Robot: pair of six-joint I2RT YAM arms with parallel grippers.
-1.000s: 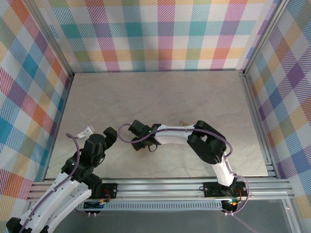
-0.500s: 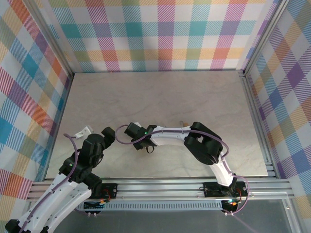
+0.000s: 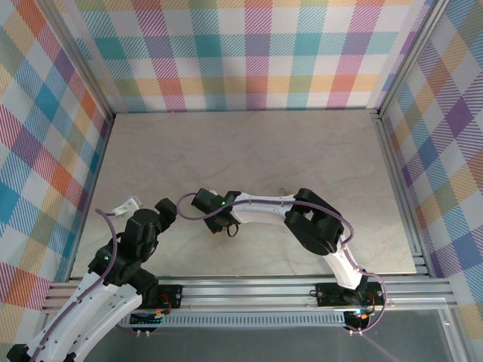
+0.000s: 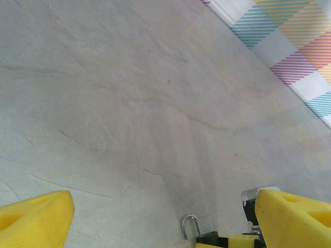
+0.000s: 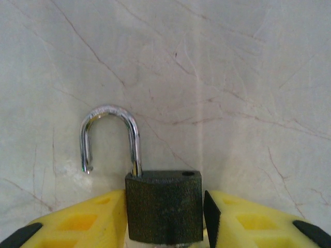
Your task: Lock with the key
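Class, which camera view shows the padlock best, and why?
Right wrist: the padlock is held close-up in the right gripper, shackle open. Left wrist catches its shackle at the bottom edge; top external barely shows it.

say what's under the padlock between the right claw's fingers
Bare marble table shows beneath the padlock and its open shackle. Its keyhole end is hidden down inside the right claw.

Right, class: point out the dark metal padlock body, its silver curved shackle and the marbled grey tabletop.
dark metal padlock body (image 5: 164, 206): right wrist view, front face centre.
silver curved shackle (image 5: 109, 110): right wrist view, top of arch.
marbled grey tabletop (image 5: 248, 67): right wrist view, bare surface.
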